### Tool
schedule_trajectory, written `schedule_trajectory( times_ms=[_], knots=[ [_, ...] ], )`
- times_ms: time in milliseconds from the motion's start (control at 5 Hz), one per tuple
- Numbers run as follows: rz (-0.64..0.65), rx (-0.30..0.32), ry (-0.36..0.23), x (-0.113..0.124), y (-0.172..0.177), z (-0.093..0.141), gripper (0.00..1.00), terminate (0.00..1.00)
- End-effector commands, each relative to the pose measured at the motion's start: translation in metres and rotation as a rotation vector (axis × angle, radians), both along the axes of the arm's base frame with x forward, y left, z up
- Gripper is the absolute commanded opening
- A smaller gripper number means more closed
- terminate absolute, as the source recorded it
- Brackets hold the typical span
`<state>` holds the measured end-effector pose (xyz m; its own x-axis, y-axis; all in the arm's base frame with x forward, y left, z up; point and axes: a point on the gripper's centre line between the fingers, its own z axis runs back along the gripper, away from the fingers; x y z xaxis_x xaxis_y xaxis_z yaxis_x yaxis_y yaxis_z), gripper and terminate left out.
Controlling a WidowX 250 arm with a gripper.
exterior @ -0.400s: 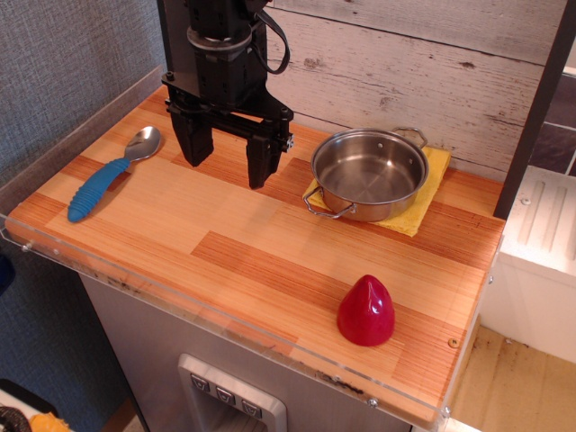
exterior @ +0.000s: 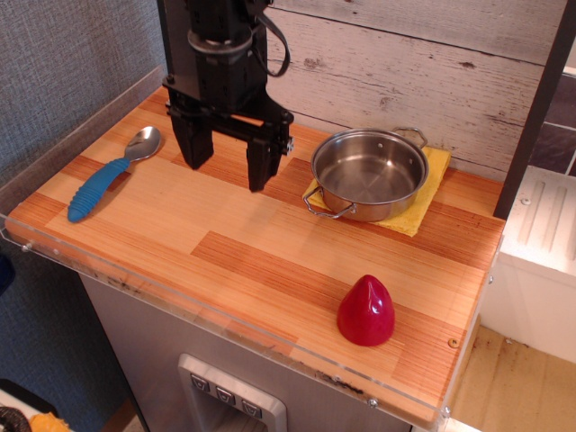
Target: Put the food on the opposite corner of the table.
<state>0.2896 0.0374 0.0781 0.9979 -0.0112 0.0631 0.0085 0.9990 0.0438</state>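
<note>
Claw (exterior: pixel 228 165) hangs over the back of the table (exterior: pixel 261 252), jaws wide apart and empty; the red food (exterior: pixel 366 310) sits alone near the front right corner, well away

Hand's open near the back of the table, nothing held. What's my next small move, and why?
Probably carry the open hand toward the near right corner, above the red food. It holds nothing, and the food sits untouched, well away from it, with bare table between.

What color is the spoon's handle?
Bright blue, with ridges. The spoon shows clearly in the only camera view, lying at the table's left side.
</note>
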Motion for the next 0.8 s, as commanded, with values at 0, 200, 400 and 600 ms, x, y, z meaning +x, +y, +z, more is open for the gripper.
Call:
schedule_trajectory(
  times_ms=[0,200,400,600],
  knots=[
    [-0.209,-0.024,-0.077,-0.013,-0.073,0.015,1.0,0.0],
    [-0.334,-0.087,-0.075,-0.033,-0.116,0.015,1.0,0.0],
    [-0.407,-0.124,-0.05,-0.048,-0.141,0.007,1.0,0.0],
    [-0.415,-0.117,-0.032,-0.05,-0.149,-0.003,1.0,0.0]
  ],
)
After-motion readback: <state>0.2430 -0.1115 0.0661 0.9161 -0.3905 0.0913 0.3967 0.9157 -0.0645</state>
